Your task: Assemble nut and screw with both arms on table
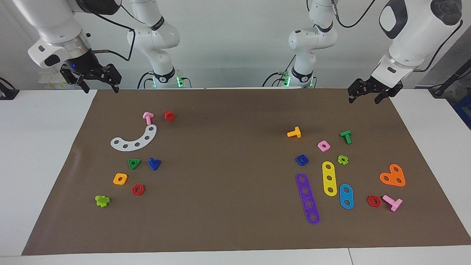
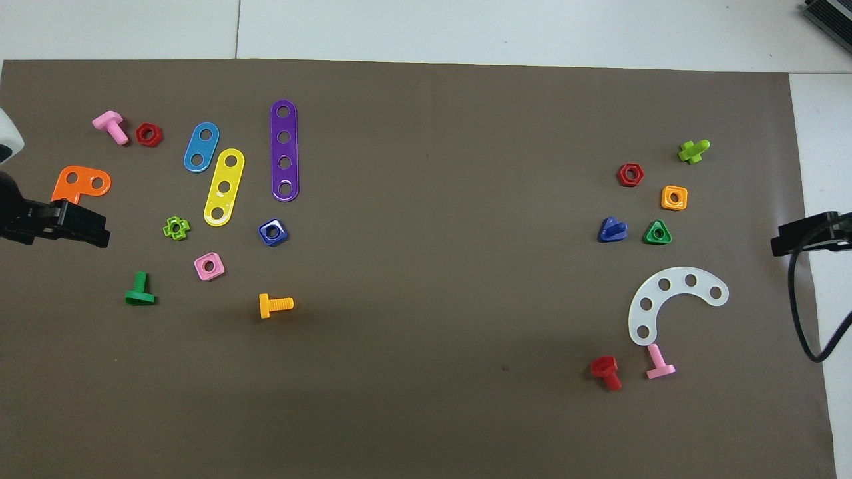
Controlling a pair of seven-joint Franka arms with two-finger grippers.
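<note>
Locate the nut (image 1: 301, 159) flat on the brown mat (image 1: 228, 176) toward the left arm's end of the table (image 1: 44, 154). It lies just beside the robot-side end of the purple strip (image 1: 308, 198), near the pink square nut (image 1: 323, 146), and farther from the robots than the orange bolt (image 1: 294, 133). Locate the screw (image 1: 154, 163) well apart from the nut, toward the right arm's end, just beside the green triangular nut (image 1: 134, 163), with the white curved strip (image 1: 134, 140) nearer the robots. Note that the left end effector (image 1: 368, 92) hangs in the air over the mat's edge, fingers spread, holding nothing. The right end effector (image 1: 98, 82) hangs over the mat's edge at its own end, fingers likewise spread and empty.
</note>
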